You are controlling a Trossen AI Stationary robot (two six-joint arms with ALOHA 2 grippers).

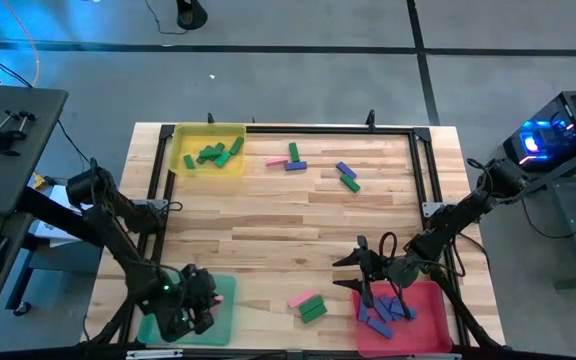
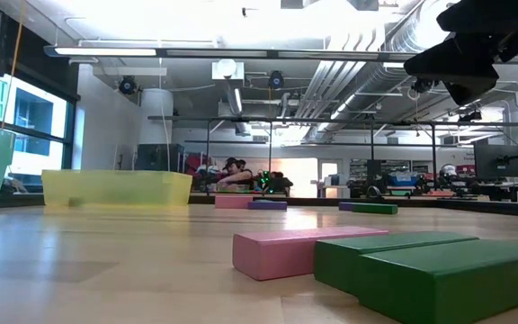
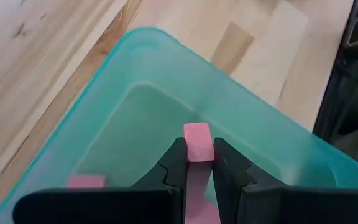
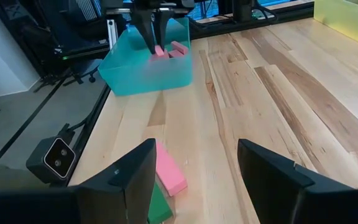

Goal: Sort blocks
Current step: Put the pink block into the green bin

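Meanwhile the left gripper [image 3: 197, 163] hangs inside the green tray [image 1: 226, 318] at the table's near left corner, its fingers clamped on a pink block [image 3: 198, 142]. Right of it, a pink and two green blocks [image 1: 308, 305] lie together. Farther right, the right gripper [image 1: 360, 272] hovers half open beside the red tray [image 1: 438, 322], which holds purple-blue blocks [image 1: 386, 310].

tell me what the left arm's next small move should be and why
Probably open the fingers and let go. The left gripper is shut on a pink block and hangs inside the green tray, where another pink block already lies, so the block looks ready to drop. The right gripper waits open near the red tray.
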